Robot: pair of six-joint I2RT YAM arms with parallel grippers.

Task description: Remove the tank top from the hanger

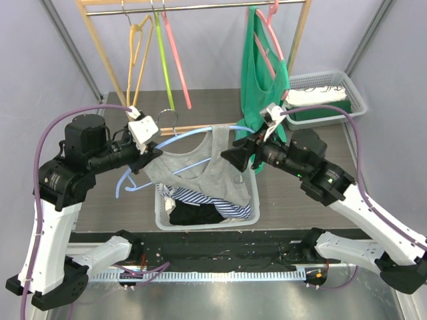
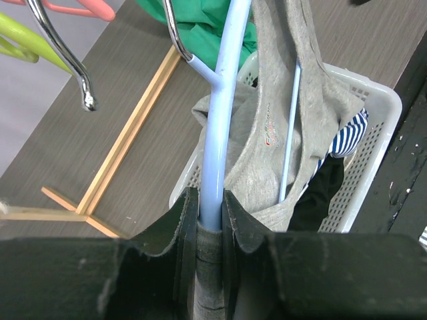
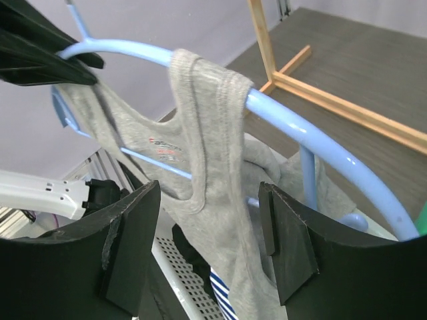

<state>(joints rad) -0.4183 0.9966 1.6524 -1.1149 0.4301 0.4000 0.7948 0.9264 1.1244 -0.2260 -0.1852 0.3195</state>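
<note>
A grey tank top [image 1: 207, 170] hangs from a light blue hanger [image 1: 200, 133] held over a white basket. My left gripper [image 1: 155, 148] is shut on the hanger's left arm. In the left wrist view its jaws [image 2: 210, 200] pinch the blue hanger [image 2: 220, 100] together with a grey strap wrapped round it. My right gripper [image 1: 230, 155] stands open at the top's right side. In the right wrist view its fingers [image 3: 133, 233] flank the tank top [image 3: 213, 167] without closing on it. The right strap lies over the hanger [image 3: 320, 140].
The white basket [image 1: 160, 213] below holds striped and black clothes. Behind stands a wooden rack [image 1: 100, 50] with yellow [image 1: 137, 53], green [image 1: 162, 60] and pink [image 1: 175, 53] hangers and a green garment [image 1: 260, 80]. A second basket [image 1: 353, 93] sits back right.
</note>
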